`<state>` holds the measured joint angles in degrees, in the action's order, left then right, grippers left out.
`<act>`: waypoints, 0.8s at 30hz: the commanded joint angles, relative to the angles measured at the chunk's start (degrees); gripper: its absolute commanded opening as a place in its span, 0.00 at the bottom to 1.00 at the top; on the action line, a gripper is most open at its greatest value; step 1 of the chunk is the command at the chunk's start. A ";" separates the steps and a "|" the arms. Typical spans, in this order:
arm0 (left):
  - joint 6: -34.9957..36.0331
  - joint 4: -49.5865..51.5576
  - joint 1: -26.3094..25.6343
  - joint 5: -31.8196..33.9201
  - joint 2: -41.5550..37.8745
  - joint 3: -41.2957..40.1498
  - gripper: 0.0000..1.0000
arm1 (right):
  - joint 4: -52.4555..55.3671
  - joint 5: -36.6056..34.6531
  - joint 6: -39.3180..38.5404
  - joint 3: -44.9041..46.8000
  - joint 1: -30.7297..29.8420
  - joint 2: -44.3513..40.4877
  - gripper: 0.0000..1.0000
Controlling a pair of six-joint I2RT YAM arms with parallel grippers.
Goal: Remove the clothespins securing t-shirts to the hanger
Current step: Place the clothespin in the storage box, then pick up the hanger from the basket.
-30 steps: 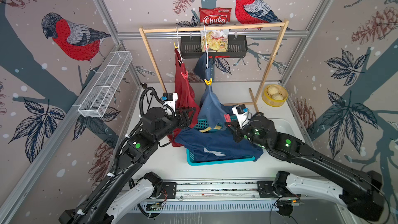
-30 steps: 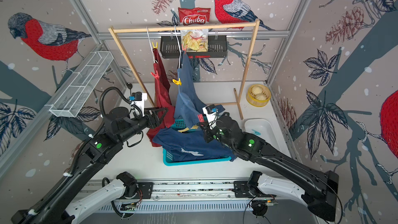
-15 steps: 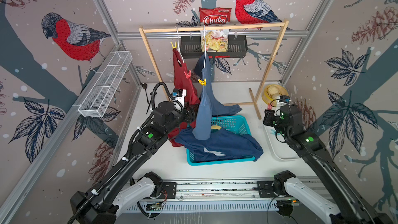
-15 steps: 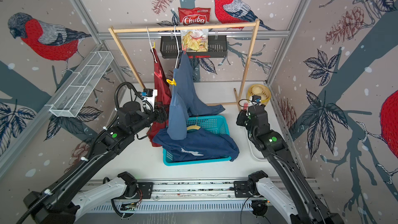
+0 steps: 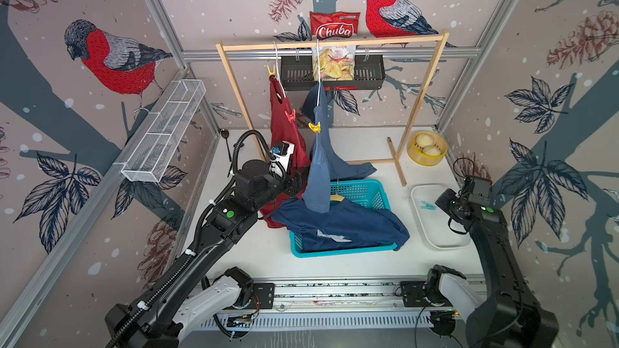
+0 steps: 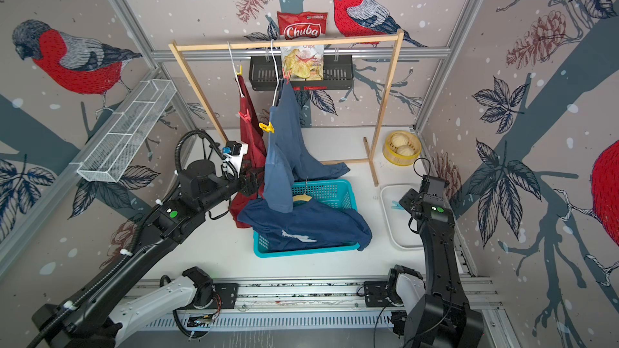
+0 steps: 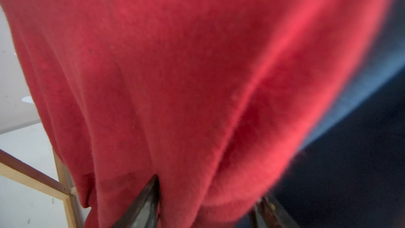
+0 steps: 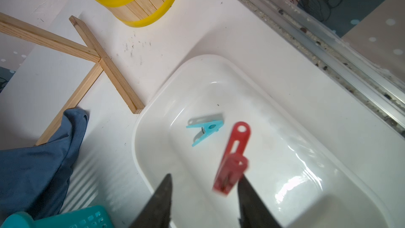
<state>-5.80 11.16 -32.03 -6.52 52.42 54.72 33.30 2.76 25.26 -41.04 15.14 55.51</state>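
Note:
A dark red t-shirt (image 5: 284,135) and a medium blue t-shirt (image 5: 320,169) hang from white hangers on the wooden rack. The red one carries a yellow clothespin (image 5: 271,70) and a red clothespin (image 5: 290,114). Another yellow clothespin (image 5: 314,127) grips the blue one. A navy printed t-shirt (image 5: 341,225) lies over the basket. My left gripper (image 5: 300,179) is open against the red shirt's lower part (image 7: 197,106), cloth bulging between its fingers (image 7: 149,200). My right gripper (image 8: 203,185) stands open over the tray; a blurred red clothespin (image 8: 232,161) is beside one finger, a light blue clothespin (image 8: 206,128) lies below.
A teal basket (image 5: 368,192) sits mid-table, with a wooden hanger (image 5: 336,197) in it. The white tray (image 5: 435,239) is at the right, a yellow steamer with buns (image 5: 427,148) behind it. The rack's foot (image 8: 105,66) lies between them. A wire shelf (image 5: 164,132) juts from the left wall.
My right arm swung from the basket to the tray, and its jaws opened, letting the red clothespin go. My left gripper stayed at the red shirt. The blue shirt swung back.

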 commanded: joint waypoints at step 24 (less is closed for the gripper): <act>-3.14 -6.34 -21.58 -3.54 15.07 6.40 0.50 | -10.21 9.56 -8.60 -14.34 -43.92 14.21 0.62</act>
<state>-4.91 7.84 -53.32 -18.22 65.73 61.71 25.58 9.78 19.51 -53.49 -26.89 66.26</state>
